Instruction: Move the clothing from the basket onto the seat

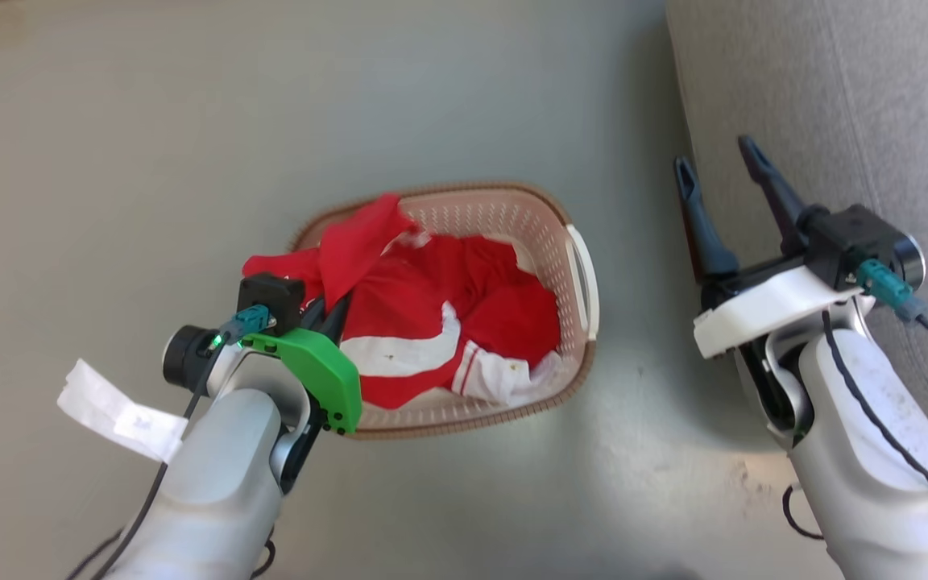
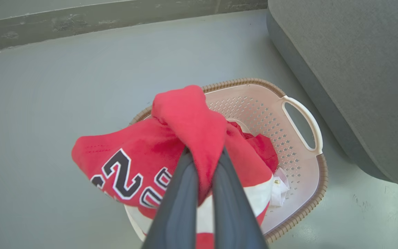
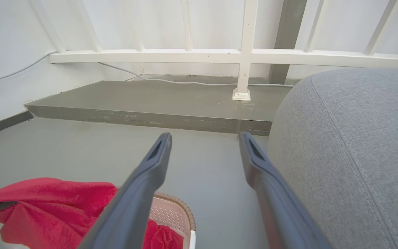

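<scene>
The left pincer (image 2: 205,154) is pressing its two dark fingers together on a raised fold of the clothing (image 1: 432,298), pinching the red fabric at the left end of the basket (image 1: 504,221). The rest of the clothing is lying bunched inside the basket, red with white panels, and one numbered garment is draping out over the left rim. The basket is sitting on the grey floor (image 1: 190,121) with its long axis running roughly left to right, and one white handle is facing right.

The seat (image 1: 834,97) is lying to the right of the basket, with a strip of bare floor between them, and its rounded edge is rising well above the basket's rim. So the pinched fold is sitting on the side of the basket farthest from where it is meant to go. In my judgement the carry will have to go up first, then right along the whole length of the basket and over the seat's edge, with the hanging fabric likely dragging other garments along.

The right pincer (image 1: 714,157) is standing spread wide and holding nothing, just beside the near-left edge of the seat. It is the nearer arm to the seat, but the left one is nearer the clothing.
</scene>
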`<state>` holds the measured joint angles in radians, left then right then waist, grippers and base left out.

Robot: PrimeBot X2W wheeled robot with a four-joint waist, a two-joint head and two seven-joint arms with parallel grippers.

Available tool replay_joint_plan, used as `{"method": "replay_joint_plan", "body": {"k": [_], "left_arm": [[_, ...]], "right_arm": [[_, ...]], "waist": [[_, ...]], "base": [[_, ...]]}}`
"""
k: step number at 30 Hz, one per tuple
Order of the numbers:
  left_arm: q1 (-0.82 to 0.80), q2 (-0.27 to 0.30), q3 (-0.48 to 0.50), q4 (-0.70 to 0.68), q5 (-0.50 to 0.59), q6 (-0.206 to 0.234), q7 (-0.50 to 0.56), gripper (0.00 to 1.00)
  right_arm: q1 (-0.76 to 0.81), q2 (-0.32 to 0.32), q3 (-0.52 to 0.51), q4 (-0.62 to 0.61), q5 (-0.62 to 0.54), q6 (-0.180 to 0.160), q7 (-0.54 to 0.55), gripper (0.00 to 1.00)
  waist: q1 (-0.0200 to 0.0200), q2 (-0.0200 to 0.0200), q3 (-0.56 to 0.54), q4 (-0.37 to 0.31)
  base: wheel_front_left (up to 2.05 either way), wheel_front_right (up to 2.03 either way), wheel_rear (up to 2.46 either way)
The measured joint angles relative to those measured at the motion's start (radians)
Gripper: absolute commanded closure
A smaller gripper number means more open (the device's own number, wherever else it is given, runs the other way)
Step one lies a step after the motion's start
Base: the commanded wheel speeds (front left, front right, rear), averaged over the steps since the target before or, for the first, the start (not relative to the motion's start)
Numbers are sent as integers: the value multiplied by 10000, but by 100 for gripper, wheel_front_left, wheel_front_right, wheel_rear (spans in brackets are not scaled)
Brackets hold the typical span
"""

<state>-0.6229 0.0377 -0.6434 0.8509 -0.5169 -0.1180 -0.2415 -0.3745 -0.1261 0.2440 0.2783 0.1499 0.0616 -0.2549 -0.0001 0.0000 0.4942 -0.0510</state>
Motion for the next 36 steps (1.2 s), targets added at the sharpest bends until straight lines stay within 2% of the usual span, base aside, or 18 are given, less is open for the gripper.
{"method": "replay_joint_plan", "body": {"k": [14, 24, 36], "left_arm": [[506, 0, 318, -1243, -468, -6, -71, 100], [686, -6, 930, -3193, -437, 17, -75, 100], [1461, -2, 1129, -5229, -217, 142, -102, 100]], "right_arm": [[860, 117, 199, 510, 63, 92, 2, 0], [1425, 305, 360, 773, 205, 117, 2, 0], [1869, 403, 527, 855, 339, 119, 2, 0]], "waist": [[0, 0, -1821, 484], [0, 0, -2855, 555], [0, 0, -3663, 441]], "base": [[0, 0, 0], [0, 0, 0], [0, 0, 0]]}}
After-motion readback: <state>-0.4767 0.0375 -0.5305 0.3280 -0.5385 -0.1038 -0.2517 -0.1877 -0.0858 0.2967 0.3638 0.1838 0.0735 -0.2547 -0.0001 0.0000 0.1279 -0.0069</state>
